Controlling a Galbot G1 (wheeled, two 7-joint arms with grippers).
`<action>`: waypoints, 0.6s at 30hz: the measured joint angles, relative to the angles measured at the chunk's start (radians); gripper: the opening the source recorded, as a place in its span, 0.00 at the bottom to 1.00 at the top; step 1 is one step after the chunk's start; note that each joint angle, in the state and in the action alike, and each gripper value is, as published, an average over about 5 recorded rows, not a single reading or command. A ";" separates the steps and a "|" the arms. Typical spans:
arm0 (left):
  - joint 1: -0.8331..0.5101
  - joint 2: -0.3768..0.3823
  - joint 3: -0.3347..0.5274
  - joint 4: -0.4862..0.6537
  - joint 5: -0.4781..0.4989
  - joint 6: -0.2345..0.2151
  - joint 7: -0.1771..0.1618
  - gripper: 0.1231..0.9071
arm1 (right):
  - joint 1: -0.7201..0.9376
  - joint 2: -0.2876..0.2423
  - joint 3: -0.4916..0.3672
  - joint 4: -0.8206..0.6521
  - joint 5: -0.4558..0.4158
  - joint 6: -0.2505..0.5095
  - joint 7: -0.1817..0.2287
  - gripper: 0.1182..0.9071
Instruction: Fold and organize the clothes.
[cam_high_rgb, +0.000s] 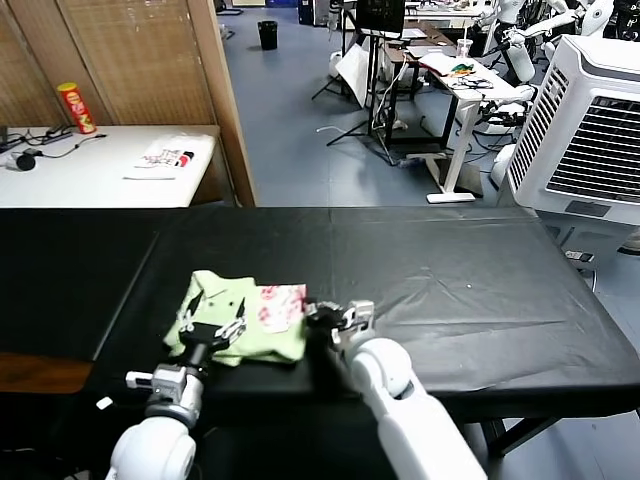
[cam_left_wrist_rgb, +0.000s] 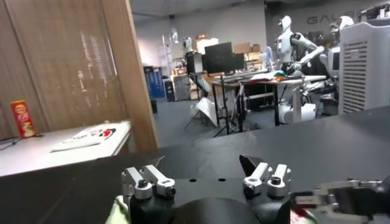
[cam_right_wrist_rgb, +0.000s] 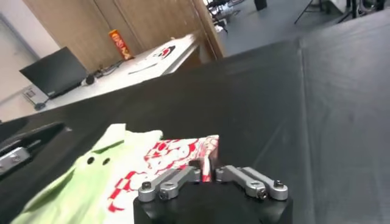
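Observation:
The clothes are one pale green shirt lying folded on the black table, near its front edge. A pink-and-white printed patch shows on the shirt's right side. My right gripper is at that right edge and is closing on it. In the right wrist view the right gripper has the printed patch between its jaws, with the green fabric spread beyond. My left gripper hovers open over the shirt's near left part. The left wrist view shows the left gripper with jaws wide apart and nothing between them.
A white table at the back left carries a red snack can and a white printed item. A wooden partition stands behind. A large white air cooler stands at the right. Black cloth stretches to the right of the shirt.

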 joint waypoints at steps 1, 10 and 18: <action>0.002 -0.001 -0.004 0.003 -0.001 -0.003 -0.004 0.86 | 0.013 -0.011 0.007 -0.009 -0.009 0.001 -0.005 0.02; 0.021 -0.001 -0.026 0.019 -0.072 -0.046 -0.027 0.86 | 0.019 -0.112 0.030 0.013 -0.101 0.042 -0.078 0.13; 0.049 0.008 -0.038 0.035 -0.103 -0.118 -0.023 0.86 | -0.139 -0.191 0.084 0.185 -0.226 0.198 -0.055 0.68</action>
